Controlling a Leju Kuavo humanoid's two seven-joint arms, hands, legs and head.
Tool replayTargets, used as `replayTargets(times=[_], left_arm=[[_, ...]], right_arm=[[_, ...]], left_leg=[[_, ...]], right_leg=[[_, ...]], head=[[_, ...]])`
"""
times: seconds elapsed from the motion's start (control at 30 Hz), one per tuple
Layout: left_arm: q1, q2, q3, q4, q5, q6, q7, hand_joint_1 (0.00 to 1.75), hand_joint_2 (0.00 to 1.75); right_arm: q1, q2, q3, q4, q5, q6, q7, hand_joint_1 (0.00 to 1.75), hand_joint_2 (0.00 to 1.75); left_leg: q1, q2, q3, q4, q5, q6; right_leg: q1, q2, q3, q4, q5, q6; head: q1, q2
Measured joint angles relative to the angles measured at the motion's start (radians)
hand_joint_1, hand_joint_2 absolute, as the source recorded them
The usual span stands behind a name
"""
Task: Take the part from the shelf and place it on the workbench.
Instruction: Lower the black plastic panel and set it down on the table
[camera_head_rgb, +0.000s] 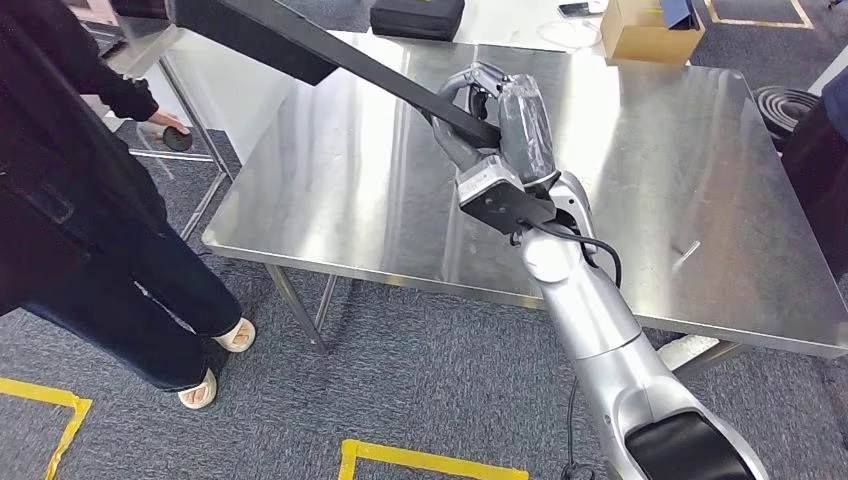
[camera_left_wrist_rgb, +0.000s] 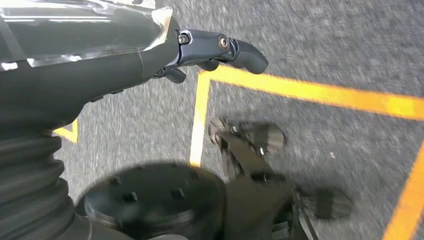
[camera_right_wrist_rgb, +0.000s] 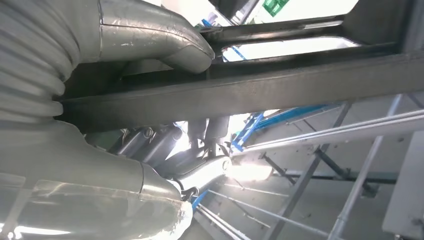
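One long dark part (camera_head_rgb: 300, 45) in right hand (camera_head_rgb: 490, 125) above workbench (camera_head_rgb: 330, 190)

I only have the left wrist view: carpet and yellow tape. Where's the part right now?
Observer: The right hand holds the long black part above the steel workbench.
Operator: Is the grip solid?
Observer: In the right wrist view, the thumb presses on one side of the bar and the fingers wrap the other.
Operator: Anyone close?
Observer: A person stands beside the workbench's left end.
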Motion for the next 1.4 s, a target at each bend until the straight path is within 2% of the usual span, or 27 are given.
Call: replayTargets(times=[0.03, 0.07, 0.1, 0.13, 0.17, 0.2, 0.23, 0.27, 0.3, 0.33, 0.37, 0.4, 0.47, 0.53, 0.63, 0.77, 0.93, 1.33, 1.4], left_arm=[[-0.002, -0.001, -0.001, 0.0, 0.001, 0.001, 0.0, 0.0, 1.75], [-0.003, -0.002, -0.002, 0.0, 0.002, 0.001, 0.0, 0.0, 1.75], [-0.004, -0.003, -0.003, 0.0, 0.003, 0.001, 0.0, 0.0, 1.75], [-0.004, -0.003, -0.003, 0.0, 0.005, 0.001, 0.0, 0.0, 1.75], [-0.004, -0.003, -0.003, 0.0, 0.006, 0.003, 0.0, 0.0, 1.75], [-0.005, -0.003, -0.003, 0.0, 0.008, 0.005, 0.0, 0.0, 1.75], [-0.006, -0.003, -0.004, 0.0, 0.01, 0.01, 0.001, 0.0, 1.75], [-0.006, -0.003, -0.004, 0.0, 0.012, 0.015, 0.002, 0.0, 1.75], [-0.006, -0.003, -0.004, 0.0, 0.015, 0.02, 0.003, 0.0, 1.75], [-0.006, -0.004, -0.004, 0.0, 0.018, 0.024, 0.004, 0.0, 1.75], [-0.006, -0.004, -0.004, 0.0, 0.02, 0.026, 0.004, 0.0, 1.75], [-0.006, -0.005, -0.004, 0.0, 0.021, 0.028, 0.004, 0.0, 1.75], [-0.006, -0.007, -0.004, 0.0, 0.025, 0.031, 0.004, 0.0, 1.75], [-0.006, -0.009, -0.004, 0.0, 0.028, 0.031, 0.004, 0.0, 1.75], [-0.007, -0.01, -0.005, 0.0, 0.029, 0.031, 0.003, 0.0, 1.75], [-0.007, -0.011, -0.006, 0.0, 0.029, 0.031, -0.002, 0.0, 1.75], [-0.007, -0.011, -0.012, 0.0, 0.029, 0.029, -0.011, 0.0, 1.75], [-0.007, -0.013, -0.012, 0.0, 0.038, 0.024, -0.011, 0.0, 1.75], [-0.007, -0.013, -0.012, 0.0, 0.039, 0.023, -0.011, 0.0, 1.75]], right_arm=[[-0.003, 0.001, 0.0, -0.001, -0.002, -0.001, 0.0, 1.75, 1.75], [-0.004, 0.002, 0.0, -0.002, -0.004, -0.001, 0.0, 1.75, 1.75], [-0.004, 0.003, 0.001, -0.002, -0.005, -0.001, -0.001, 1.75, 1.75], [-0.004, 0.003, 0.002, -0.002, -0.006, -0.001, -0.001, 1.75, 1.75], [-0.003, 0.004, 0.002, -0.002, -0.007, -0.001, -0.002, 1.75, 1.75], [-0.003, 0.004, 0.003, -0.002, -0.009, -0.001, -0.002, 1.75, 1.75], [-0.004, 0.004, 0.004, -0.002, -0.013, -0.001, -0.003, 1.75, 1.75], [-0.005, 0.005, 0.004, -0.001, -0.018, -0.001, -0.003, 1.75, 1.75], [-0.008, 0.005, 0.005, 0.0, -0.023, -0.001, -0.004, 1.75, 1.75], [-0.011, 0.005, 0.005, 0.001, -0.028, -0.001, -0.006, 1.75, 1.75], [-0.015, 0.005, 0.005, 0.003, -0.032, 0.0, -0.007, 1.75, 1.75], [-0.018, 0.005, 0.006, 0.004, -0.035, 0.0, -0.009, 1.75, 1.75], [-0.02, 0.005, 0.009, 0.005, -0.039, 0.0, -0.013, 1.75, 1.75], [-0.02, 0.004, 0.01, 0.006, -0.042, -0.001, -0.015, 1.75, 1.75], [-0.021, 0.004, 0.011, 0.008, -0.046, -0.001, -0.017, 1.75, 1.75], [-0.021, 0.002, 0.012, 0.009, -0.051, -0.002, -0.018, 1.75, 1.75], [-0.021, -0.006, 0.012, 0.009, -0.055, -0.002, -0.019, 1.75, 1.75], [-0.042, -0.014, 0.02, 0.009, -0.07, 0.006, -0.016, 1.75, 1.75], [-0.047, -0.013, 0.022, 0.01, -0.072, 0.006, -0.015, 1.75, 1.75]], left_leg=[[0.001, 0.003, -0.031, 0.053, 0.009, -0.004], [0.003, 0.006, -0.074, 0.119, 0.005, -0.009], [0.006, 0.008, -0.123, 0.181, -0.016, -0.015], [0.009, 0.009, -0.169, 0.225, -0.05, -0.02], [0.011, 0.009, -0.206, 0.246, -0.083, -0.024], [0.013, 0.01, -0.229, 0.24, -0.095, -0.027], [0.014, 0.012, -0.238, 0.208, -0.075, -0.028], [0.014, 0.015, -0.234, 0.153, -0.023, -0.028], [0.014, 0.018, -0.224, 0.086, 0.044, -0.026], [0.013, 0.021, -0.215, 0.03, 0.095, -0.022], [0.011, 0.023, -0.206, -0.007, 0.13, -0.016], [0.009, 0.023, -0.203, -0.024, 0.144, -0.011], [0.006, 0.021, -0.197, -0.026, 0.152, -0.008], [0.005, 0.019, -0.196, -0.027, 0.158, -0.011], [0.003, 0.016, -0.197, -0.027, 0.155, -0.007], [0.003, 0.016, -0.197, -0.027, 0.152, -0.002], [0.002, 0.016, -0.197, -0.026, 0.151, 0.001], [0.005, 0.016, -0.196, -0.026, 0.151, 0.001], [0.003, 0.016, -0.196, -0.025, 0.149, 0.009]], right_leg=[[-0.003, 0.001, 0.012, -0.003, -0.007, -0.01], [-0.005, 0.001, 0.024, -0.007, -0.016, -0.02], [-0.005, 0.002, 0.034, -0.008, -0.025, -0.027], [-0.005, 0.003, 0.044, -0.008, -0.034, -0.031], [-0.005, 0.004, 0.054, -0.008, -0.044, -0.031], [-0.005, 0.005, 0.065, -0.008, -0.053, -0.03], [-0.006, 0.006, 0.076, -0.008, -0.062, -0.028], [-0.007, 0.006, 0.088, -0.008, -0.07, -0.025], [-0.007, 0.006, 0.097, -0.008, -0.077, -0.021], [-0.006, 0.007, 0.104, -0.008, -0.083, -0.016], [-0.003, 0.009, 0.107, -0.008, -0.088, -0.011], [-0.001, 0.01, 0.107, -0.008, -0.092, -0.005], [0.003, 0.009, 0.107, -0.007, -0.098, -0.006], [0.004, 0.006, 0.109, -0.008, -0.1, -0.014], [0.003, 0.003, 0.114, -0.016, -0.099, -0.014], [0.003, 0.003, 0.116, -0.021, -0.098, -0.011], [0.0, 0.003, 0.117, -0.023, -0.098, 0.007], [0.004, 0.003, 0.117, -0.021, -0.098, 0.008], [0.0, 0.003, 0.118, -0.025, -0.096, 0.013]], head=[[-0.001, 0.0], [-0.002, 0.0], [-0.002, 0.0], [-0.002, 0.0], [-0.002, 0.0], [-0.002, 0.0], [-0.002, 0.0], [-0.002, 0.0], [-0.002, 0.0], [-0.002, 0.0], [-0.002, 0.0], [-0.002, 0.0], [-0.002, 0.0], [-0.001, 0.0], [-0.001, 0.0], [-0.001, 0.0], [-0.002, 0.0], [-0.002, 0.0], [-0.002, 0.0]])
